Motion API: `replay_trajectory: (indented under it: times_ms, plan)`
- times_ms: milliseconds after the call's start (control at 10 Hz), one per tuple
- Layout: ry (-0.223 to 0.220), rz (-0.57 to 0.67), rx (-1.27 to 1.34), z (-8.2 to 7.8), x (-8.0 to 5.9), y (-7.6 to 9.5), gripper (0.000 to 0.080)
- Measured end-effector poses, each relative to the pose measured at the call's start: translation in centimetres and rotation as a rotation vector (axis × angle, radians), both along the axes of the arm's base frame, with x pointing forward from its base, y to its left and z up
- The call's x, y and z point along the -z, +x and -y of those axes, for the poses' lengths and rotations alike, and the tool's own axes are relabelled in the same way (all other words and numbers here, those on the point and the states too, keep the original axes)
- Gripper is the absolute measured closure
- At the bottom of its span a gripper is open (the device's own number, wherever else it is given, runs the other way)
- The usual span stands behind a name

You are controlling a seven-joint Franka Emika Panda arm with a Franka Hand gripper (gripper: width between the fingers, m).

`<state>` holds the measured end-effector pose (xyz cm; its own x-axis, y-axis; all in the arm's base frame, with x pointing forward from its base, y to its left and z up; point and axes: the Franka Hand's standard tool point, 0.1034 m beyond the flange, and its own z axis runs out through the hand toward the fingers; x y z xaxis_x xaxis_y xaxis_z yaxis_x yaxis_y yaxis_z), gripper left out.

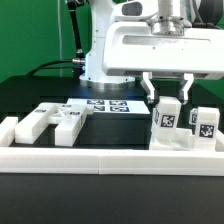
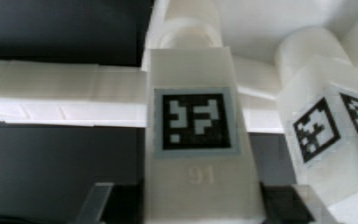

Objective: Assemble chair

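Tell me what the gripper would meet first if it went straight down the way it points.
The upright chair piece the gripper is shut on, between its jaws. Pushed down, that piece would press into the white plastic part, which it seems to stand on, though depth is unclear.

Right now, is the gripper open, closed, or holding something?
Gripper: closed on an upright white blocky plastic chair piece.

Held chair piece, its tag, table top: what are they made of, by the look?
Held piece: likely white plastic, smooth and matte; uniform colour, soft rounded edges. Tag: probably a printed sticker; flat black-and-white print. Table: black and matte, no glare; cloth or coated board, cannot tell which.
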<state>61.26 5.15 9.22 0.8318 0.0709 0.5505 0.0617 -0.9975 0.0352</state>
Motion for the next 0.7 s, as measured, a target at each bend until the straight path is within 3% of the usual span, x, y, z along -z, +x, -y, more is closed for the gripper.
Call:
replay_trajectory:
  times_ms: [500, 600, 700]
  plan:
    - [0.000, 0.018, 0.002, -0.58, 0.38, 0.07, 0.0502]
    - [0.000, 0.018, 0.002, -0.59, 0.39, 0.06, 0.0299]
    - [-0.002, 0.010, -0.001, -0.47, 0.38, 0.04, 0.0299]
